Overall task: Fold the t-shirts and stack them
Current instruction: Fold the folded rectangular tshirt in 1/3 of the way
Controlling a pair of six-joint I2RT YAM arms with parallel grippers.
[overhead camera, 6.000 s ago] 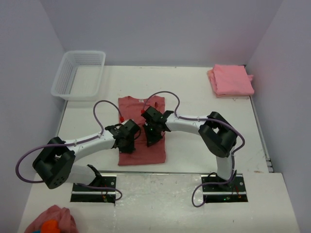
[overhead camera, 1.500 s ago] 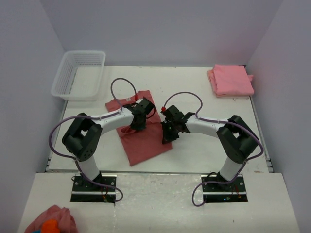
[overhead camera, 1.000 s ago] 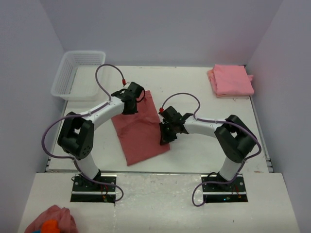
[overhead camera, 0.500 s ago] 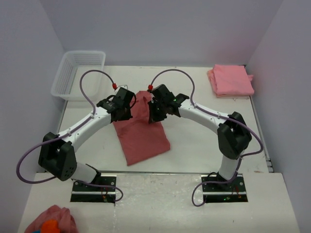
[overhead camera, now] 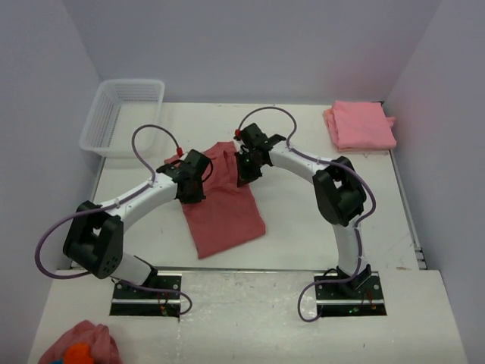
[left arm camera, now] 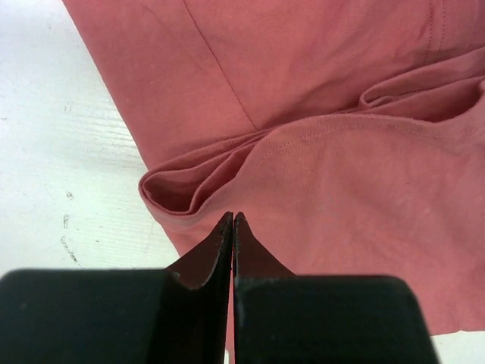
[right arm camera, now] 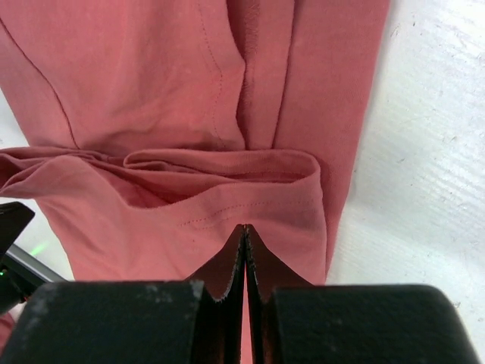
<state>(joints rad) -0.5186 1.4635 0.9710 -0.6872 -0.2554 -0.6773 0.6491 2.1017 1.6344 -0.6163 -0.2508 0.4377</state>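
The red t-shirt (overhead camera: 226, 216) is laid in the middle of the table (overhead camera: 318, 227), its far edge doubled over. That flap is held by neither the left gripper (left arm camera: 232, 220) nor the right gripper (right arm camera: 244, 229), each shut and empty above the cloth. A pink t-shirt (overhead camera: 361, 125) is seen folded at the far right corner.

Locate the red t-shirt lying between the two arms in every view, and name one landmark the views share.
Top external: red t-shirt at mid-frame, lying tilted.
Left wrist: fills the top and right of frame.
Right wrist: fills the left and centre.
Shared landmark: its folded-over edge.
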